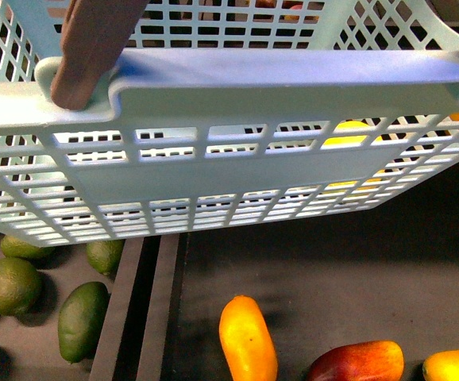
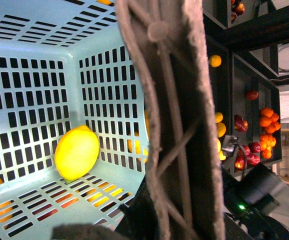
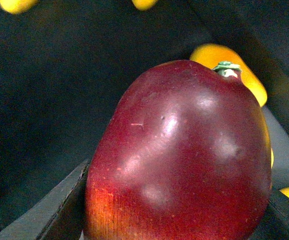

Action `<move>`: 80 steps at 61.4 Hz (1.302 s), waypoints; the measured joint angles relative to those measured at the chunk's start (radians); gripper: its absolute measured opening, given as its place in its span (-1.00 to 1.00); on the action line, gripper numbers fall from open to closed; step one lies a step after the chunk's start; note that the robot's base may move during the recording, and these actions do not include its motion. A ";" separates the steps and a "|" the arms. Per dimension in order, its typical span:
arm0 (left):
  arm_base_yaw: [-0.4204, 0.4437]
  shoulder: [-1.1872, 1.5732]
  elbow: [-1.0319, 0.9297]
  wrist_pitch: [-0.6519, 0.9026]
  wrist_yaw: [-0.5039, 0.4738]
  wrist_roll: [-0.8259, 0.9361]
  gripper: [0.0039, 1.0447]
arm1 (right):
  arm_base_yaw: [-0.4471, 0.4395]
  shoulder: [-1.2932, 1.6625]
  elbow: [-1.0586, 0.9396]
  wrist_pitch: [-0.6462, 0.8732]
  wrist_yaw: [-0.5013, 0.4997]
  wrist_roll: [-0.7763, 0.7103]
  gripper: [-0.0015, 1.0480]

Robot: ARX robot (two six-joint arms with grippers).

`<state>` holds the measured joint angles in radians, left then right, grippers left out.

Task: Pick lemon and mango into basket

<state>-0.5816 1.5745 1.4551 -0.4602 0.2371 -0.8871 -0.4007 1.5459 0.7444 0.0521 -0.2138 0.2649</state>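
Where the mango (image 3: 184, 150) is: clamped between my right fingers (image 3: 67, 215), with a dark finger against each flank. It fills the right wrist view, and the dark surface and blurred yellow fruit lie well behind it.
Mango's axis: its long axis runs straight away from my wrist, with the green stem nub (image 3: 227, 67) at the far end. The skin is deep glossy red, shading to orange-yellow at the near end beside one finger.
Lemon (image 2: 77, 152): inside the basket (image 1: 293, 87), resting on the slotted floor where it meets a slotted wall. Its long axis is tilted, with the pointed tip up toward that wall.
Basket: raised and tilted close to the front camera, its rim spanning the view. The lemon shows yellow through the slots.
Left fingers (image 2: 134, 222): hooked on the light blue handle; a brown finger runs the whole height of the left wrist view.
Below the basket: a long yellow mango (image 1: 247, 340) lies on the dark display surface (image 1: 333, 270), pointing away from me. Just beside it at the bottom edge is a red-and-orange fruit (image 1: 356, 362), its long axis across the view.
Left of the divider (image 1: 146, 309): several green fruits (image 1: 82, 317).
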 joint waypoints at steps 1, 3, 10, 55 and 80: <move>0.000 0.000 0.000 0.000 0.000 0.000 -0.92 | -0.001 -0.034 0.001 -0.013 -0.017 0.000 0.37; 0.000 0.000 0.000 0.000 0.000 0.000 -0.92 | -0.001 -0.101 0.001 -0.032 -0.046 0.002 0.37; 0.000 0.000 0.000 0.000 -0.001 0.000 -0.92 | 0.071 -0.339 0.000 -0.057 -0.068 0.060 0.37; 0.000 0.000 0.000 0.000 -0.001 0.000 -0.92 | 0.739 -0.423 -0.003 0.076 0.349 0.196 0.37; 0.000 0.000 0.000 0.000 -0.001 0.000 -0.92 | 0.815 -0.308 0.005 0.103 0.437 0.237 0.61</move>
<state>-0.5816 1.5745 1.4551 -0.4602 0.2363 -0.8871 0.4141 1.2377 0.7494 0.1555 0.2234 0.5014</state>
